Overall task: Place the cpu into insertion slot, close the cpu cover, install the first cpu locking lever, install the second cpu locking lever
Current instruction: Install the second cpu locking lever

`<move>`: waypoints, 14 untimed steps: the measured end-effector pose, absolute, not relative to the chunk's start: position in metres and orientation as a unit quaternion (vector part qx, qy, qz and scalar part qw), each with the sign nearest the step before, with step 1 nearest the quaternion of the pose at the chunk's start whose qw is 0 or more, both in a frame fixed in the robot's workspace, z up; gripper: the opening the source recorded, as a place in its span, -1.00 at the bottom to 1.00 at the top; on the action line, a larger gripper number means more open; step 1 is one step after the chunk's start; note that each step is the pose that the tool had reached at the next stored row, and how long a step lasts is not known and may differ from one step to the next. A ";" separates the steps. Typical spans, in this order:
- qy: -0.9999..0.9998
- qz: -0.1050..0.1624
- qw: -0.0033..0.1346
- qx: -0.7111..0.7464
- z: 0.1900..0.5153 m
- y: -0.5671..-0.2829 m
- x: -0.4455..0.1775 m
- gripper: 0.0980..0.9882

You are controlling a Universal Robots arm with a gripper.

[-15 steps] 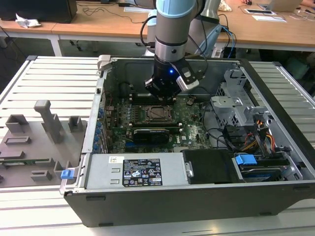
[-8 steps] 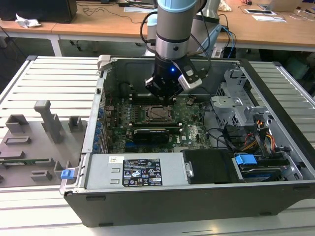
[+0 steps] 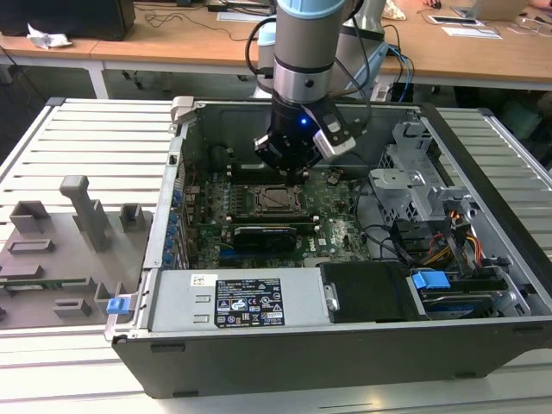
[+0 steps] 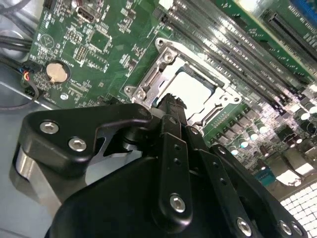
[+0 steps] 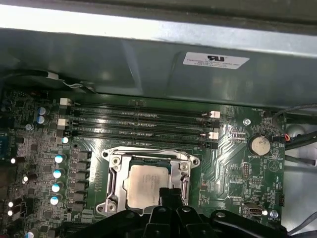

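The cpu (image 5: 146,184) lies flat in the insertion slot (image 3: 278,200) on the green board, its silver top showing in both wrist views (image 4: 192,88). The cpu cover (image 5: 115,174) is down around it, framing the chip through its window (image 4: 148,79). My gripper (image 5: 170,194) hangs just over the socket's edge, at the chip's side toward the coin battery. Its black fingers (image 4: 171,106) are pressed together, with nothing seen between them. In the exterior view the gripper (image 3: 297,175) stands inside the open case, above the socket. I can make out the locking levers.
Long memory slots (image 5: 141,124) run beside the socket toward the case wall. A coin battery (image 5: 259,145) sits nearby. A black expansion card (image 3: 272,235), power supply (image 3: 237,302), drive cage (image 3: 414,185) and cables (image 3: 448,241) crowd the case. Grey fixtures (image 3: 69,241) sit on the exterior view's left.
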State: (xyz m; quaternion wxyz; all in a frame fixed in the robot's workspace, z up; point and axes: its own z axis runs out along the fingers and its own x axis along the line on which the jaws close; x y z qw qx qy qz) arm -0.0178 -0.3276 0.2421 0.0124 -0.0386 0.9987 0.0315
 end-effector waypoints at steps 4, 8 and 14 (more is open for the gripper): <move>0.999 0.032 0.012 -0.039 0.242 -0.333 -0.018 -0.98; 0.999 0.032 0.012 -0.039 0.242 -0.337 -0.018 -0.98; 0.999 0.031 0.012 -0.039 0.244 -0.341 -0.018 -0.98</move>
